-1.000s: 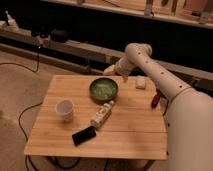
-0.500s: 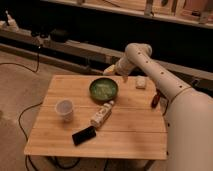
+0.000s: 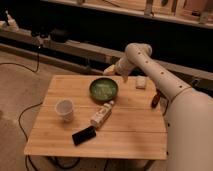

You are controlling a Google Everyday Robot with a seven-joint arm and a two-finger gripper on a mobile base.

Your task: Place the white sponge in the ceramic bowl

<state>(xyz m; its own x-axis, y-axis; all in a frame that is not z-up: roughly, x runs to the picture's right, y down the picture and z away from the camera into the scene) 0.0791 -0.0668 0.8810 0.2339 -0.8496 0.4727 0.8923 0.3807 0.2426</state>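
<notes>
The white sponge point(image 3: 141, 82) lies on the wooden table point(image 3: 130, 131) near its far right corner, to the right of the bowl. The ceramic bowl point(image 3: 104, 90) is dark green with a lighter mottled inside and sits at the middle of the table's far side. My gripper point(image 3: 111, 70) hangs at the end of the white arm point(image 3: 150, 65), just above and behind the bowl's far rim and to the left of the sponge. It is not touching the sponge.
A white cup point(image 3: 64, 109) stands on the left of the table. A white labelled bottle point(image 3: 101, 115) lies in front of the bowl, and a black phone point(image 3: 83, 135) lies nearer the front edge. A small reddish-brown object point(image 3: 155, 100) is at the right edge. A low ledge runs behind the table.
</notes>
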